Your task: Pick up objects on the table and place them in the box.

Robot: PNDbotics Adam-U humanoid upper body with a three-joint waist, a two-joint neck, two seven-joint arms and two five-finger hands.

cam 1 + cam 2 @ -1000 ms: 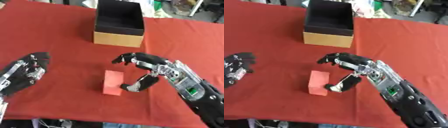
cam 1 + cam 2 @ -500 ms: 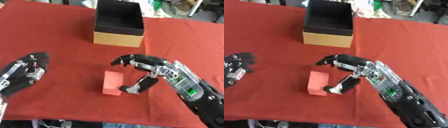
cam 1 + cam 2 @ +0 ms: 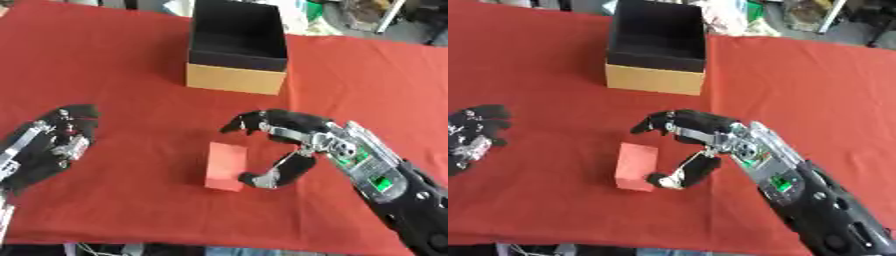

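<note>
A red block (image 3: 226,165) lies flat on the red tablecloth near the front middle. My right hand (image 3: 293,137) hovers just right of it, open, with fingers arched over the block's far end and the thumb (image 3: 267,176) touching or nearly touching its near right corner. The box (image 3: 237,46), tan cardboard outside and black inside, stands open behind the block at the table's far middle. Nothing shows inside it. My left hand (image 3: 51,145) rests open at the left edge, away from the block.
The red cloth (image 3: 105,75) covers the whole table, with bare stretches left and right of the box. Clutter lies beyond the far edge. The front edge runs just below the block.
My right hand has edged slightly left and nearer the block, the thumb at its near corner. The block and left hand have not moved.
</note>
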